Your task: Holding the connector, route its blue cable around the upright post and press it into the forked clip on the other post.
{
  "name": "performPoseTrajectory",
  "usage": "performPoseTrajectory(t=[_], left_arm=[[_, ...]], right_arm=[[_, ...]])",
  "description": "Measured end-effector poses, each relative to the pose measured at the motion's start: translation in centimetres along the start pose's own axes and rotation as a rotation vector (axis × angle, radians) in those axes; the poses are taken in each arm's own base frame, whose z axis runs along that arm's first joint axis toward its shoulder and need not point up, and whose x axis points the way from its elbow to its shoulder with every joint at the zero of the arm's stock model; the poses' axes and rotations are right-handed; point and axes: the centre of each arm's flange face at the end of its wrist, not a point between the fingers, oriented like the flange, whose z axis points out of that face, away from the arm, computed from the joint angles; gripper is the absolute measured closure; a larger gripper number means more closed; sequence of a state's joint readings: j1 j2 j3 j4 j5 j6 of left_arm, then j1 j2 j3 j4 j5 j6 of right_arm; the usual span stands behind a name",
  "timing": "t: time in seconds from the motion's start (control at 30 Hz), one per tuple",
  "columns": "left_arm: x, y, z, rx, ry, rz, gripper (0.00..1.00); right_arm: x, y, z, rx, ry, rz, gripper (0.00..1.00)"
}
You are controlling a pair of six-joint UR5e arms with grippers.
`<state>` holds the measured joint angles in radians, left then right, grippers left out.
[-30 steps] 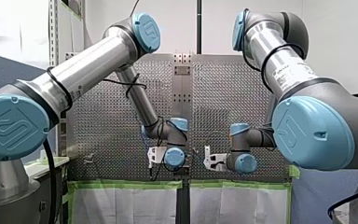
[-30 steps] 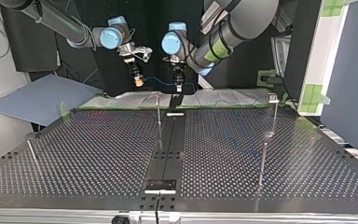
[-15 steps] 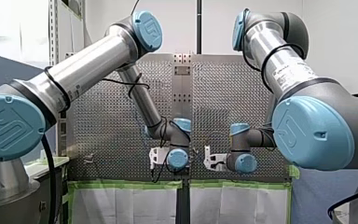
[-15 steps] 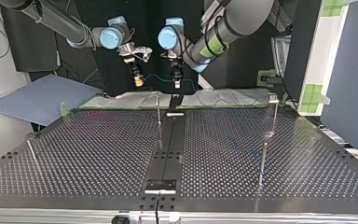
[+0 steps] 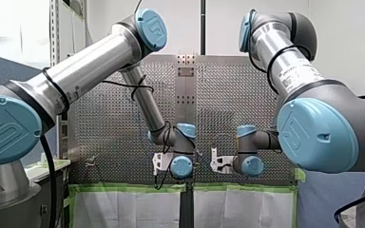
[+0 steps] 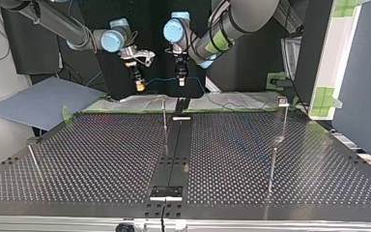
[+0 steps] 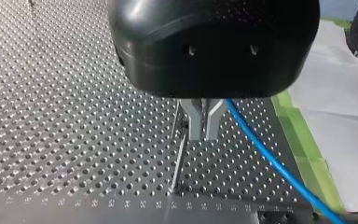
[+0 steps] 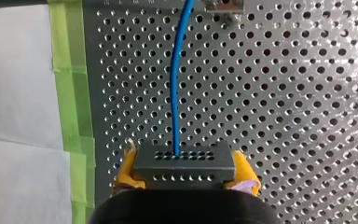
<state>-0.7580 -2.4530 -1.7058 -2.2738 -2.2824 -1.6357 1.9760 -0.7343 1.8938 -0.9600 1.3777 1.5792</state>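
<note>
Right hand (image 8: 185, 173) is clamped tight on the grey connector (image 8: 184, 162), with yellow pads (image 8: 127, 170) squeezing it from both sides. The blue cable (image 8: 174, 102) runs straight out ahead of it over the perforated surface (image 8: 284, 116). Left hand (image 7: 202, 128) has its metal fingers (image 7: 194, 122) pinched together on that same cable, which trails off to one side. A thin upright post (image 7: 179, 158) stands right under the left hand. The forked clip (image 6: 282, 101) sits atop another post, well apart at the top view's right.
</note>
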Motion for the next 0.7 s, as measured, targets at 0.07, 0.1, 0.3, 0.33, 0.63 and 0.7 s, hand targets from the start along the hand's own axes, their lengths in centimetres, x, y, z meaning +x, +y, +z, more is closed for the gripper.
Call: performPoseTrajectory(t=[0.07, 0.1, 0.3, 0.33, 0.63, 0.7], left_arm=[[0.2, -0.1, 0.1, 0.008, 0.002, 0.004, 0.99], [0.3, -0.2, 0.1, 0.010, 0.003, 0.005, 0.99], [1.7, -0.8, 0.7, 0.015, 0.024, 0.015, 0.99], [1.9, -0.9, 0.8, 0.016, 0.025, 0.013, 0.99], [3.1, -1.6, 2.6, 0.010, 0.040, 0.008, 0.99], [2.9, -1.8, 3.0, 0.008, 0.037, 0.001, 0.99]], right_arm=[[0.1, 0.3, 0.1, -0.004, 0.003, 0.001, 1.00], [0.1, 0.4, 0.1, -0.006, 0.004, 0.001, 1.00], [0.3, 0.8, 0.4, -0.013, 0.012, 0.001, 1.00], [0.4, 0.9, 0.5, -0.015, 0.014, 0.001, 1.00], [0.6, 1.9, 0.7, -0.030, 0.030, 0.002, 1.00], [0.7, 2.1, 0.8, -0.032, 0.034, 0.003, 1.00]])
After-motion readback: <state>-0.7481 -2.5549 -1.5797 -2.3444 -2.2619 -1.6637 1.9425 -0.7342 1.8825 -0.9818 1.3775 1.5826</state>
